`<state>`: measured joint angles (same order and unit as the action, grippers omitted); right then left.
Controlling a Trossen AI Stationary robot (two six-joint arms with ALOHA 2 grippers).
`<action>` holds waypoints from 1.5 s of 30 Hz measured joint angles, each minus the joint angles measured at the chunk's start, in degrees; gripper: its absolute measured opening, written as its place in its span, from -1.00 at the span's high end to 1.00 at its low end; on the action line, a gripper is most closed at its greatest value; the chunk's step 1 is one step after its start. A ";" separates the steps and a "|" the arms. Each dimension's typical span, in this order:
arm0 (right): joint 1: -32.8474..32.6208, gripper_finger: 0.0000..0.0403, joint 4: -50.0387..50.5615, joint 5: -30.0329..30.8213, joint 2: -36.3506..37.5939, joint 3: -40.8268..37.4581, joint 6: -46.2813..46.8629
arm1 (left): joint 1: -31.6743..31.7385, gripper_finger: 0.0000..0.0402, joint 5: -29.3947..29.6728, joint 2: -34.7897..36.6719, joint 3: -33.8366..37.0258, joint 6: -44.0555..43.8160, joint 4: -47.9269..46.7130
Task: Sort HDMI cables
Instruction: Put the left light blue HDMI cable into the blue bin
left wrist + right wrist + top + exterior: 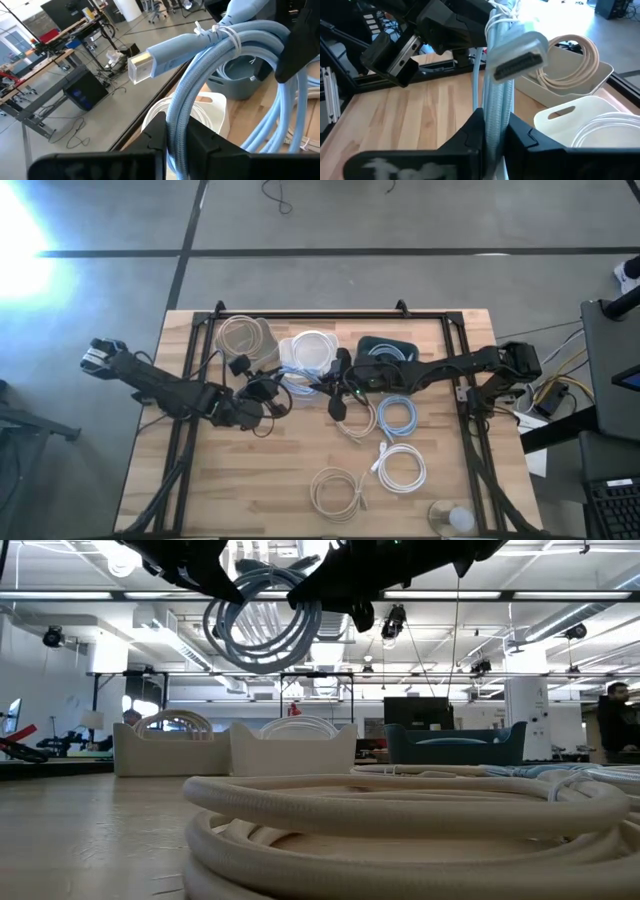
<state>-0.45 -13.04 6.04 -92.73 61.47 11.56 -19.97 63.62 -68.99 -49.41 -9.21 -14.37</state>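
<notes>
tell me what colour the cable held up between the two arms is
Light blue. The cable shows best in the left wrist view, with both end effectors shut on it.

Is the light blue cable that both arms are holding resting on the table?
No, in the low view the light blue cable hangs in the air well above the table.

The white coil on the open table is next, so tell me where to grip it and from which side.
Come straight down: the white coil lies flat. Pinch its arc on the right arm's side across the bundled strands, one finger inside the loop, clear of the plugs opposite. Left gripper and right gripper both clamp a light blue cable.
</notes>
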 joint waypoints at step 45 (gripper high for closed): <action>12.96 0.82 52.03 11.00 28.77 -8.56 14.47 | 0.15 0.13 -1.65 -0.02 0.00 2.14 0.22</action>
<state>12.51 38.99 17.04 -63.96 52.91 26.03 -19.81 61.98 -69.01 -49.41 -7.07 -14.15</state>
